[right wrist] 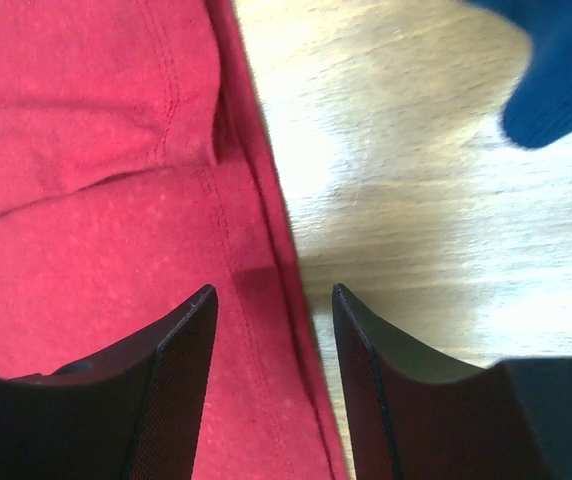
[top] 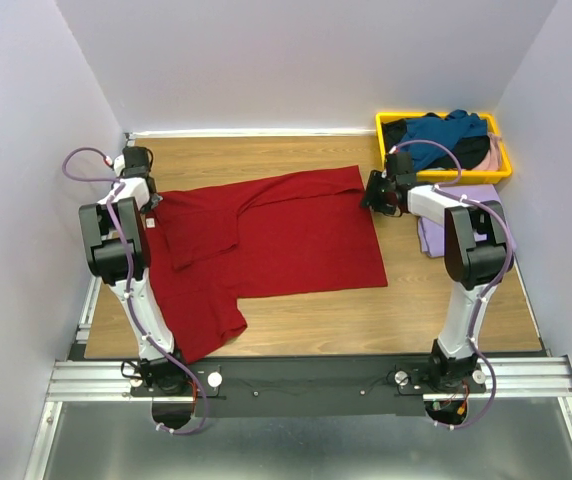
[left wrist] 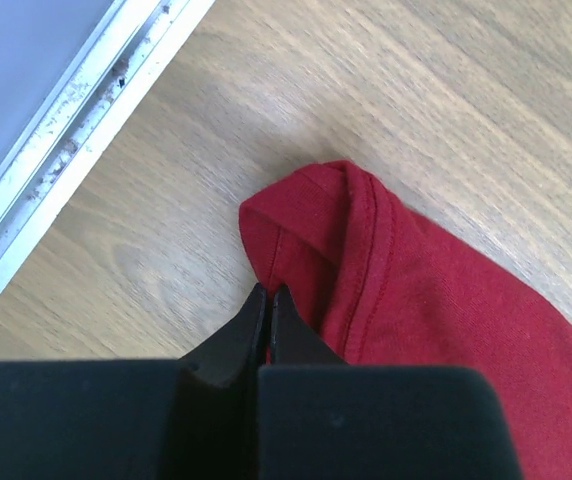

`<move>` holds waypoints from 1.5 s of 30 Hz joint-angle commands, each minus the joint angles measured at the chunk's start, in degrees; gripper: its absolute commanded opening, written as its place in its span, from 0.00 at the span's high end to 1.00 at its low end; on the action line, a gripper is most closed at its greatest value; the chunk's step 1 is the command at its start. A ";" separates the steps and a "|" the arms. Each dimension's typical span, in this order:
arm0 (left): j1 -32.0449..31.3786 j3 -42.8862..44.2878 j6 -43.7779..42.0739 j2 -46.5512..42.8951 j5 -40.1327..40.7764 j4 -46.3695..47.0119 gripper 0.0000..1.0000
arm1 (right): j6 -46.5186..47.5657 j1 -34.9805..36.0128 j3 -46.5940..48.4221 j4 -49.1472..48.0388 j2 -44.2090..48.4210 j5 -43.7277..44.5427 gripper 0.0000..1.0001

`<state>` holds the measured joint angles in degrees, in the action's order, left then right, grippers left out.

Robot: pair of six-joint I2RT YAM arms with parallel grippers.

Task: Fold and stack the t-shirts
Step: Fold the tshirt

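1 dark red t-shirt (top: 276,240), spread on table (top: 416,310). Left gripper (left wrist: 268,296): clenched at shoulder corner, cloth pinch unclear. Right gripper (right wrist: 271,300): released, jaws straddling shirt edge.

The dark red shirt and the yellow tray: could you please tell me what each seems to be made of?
Dark red shirt: soft matte knit cloth, probably cotton jersey; it creases and shows stitched hems. Yellow tray: apparently rigid moulded plastic, smooth-looking; even bright colour, straight thin rim.
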<state>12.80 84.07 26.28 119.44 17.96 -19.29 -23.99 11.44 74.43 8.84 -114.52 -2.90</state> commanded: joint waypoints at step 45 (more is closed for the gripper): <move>-8.05 -17.63 0.17 -13.53 -2.93 7.25 0.63 | -37.71 0.25 2.91 -11.13 -7.91 5.54 0.52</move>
<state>4.75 66.78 26.98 104.84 13.32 -13.39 -60.66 11.29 78.61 -2.02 -120.77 2.24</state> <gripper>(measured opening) 0.374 0.485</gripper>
